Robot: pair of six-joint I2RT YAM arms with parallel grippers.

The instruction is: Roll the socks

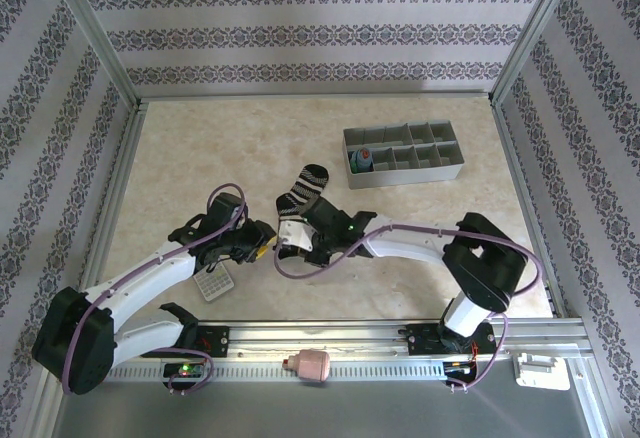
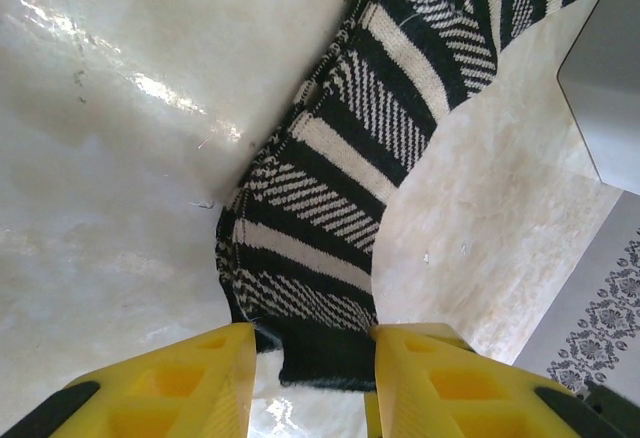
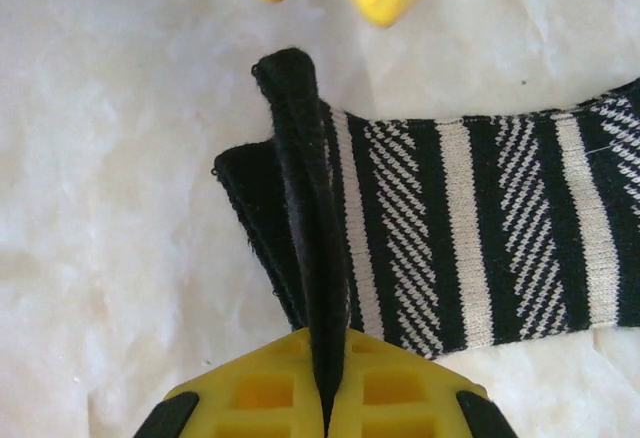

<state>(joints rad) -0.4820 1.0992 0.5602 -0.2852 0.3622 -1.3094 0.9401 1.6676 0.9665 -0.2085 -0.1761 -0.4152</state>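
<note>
The black-and-white striped sock [image 1: 303,190] lies flat mid-table, its black cuff nearest the arms. My right gripper [image 3: 325,343] is shut on a fold of that cuff [image 3: 300,158], which it pinches up into a ridge. My left gripper [image 2: 312,343] is open, with a yellow finger [image 2: 180,383] on either side of the cuff's end [image 2: 320,353]. From above, the left gripper [image 1: 264,248] and right gripper [image 1: 292,245] meet at the cuff. The blue-grey sock [image 1: 362,162] sits bundled in a compartment of the grey organizer.
The grey divided organizer [image 1: 405,154] stands at the back right. A small white gridded object [image 1: 213,284] lies under the left arm. A pink item [image 1: 312,363] rests on the front rail. Patterned walls close in the table on three sides.
</note>
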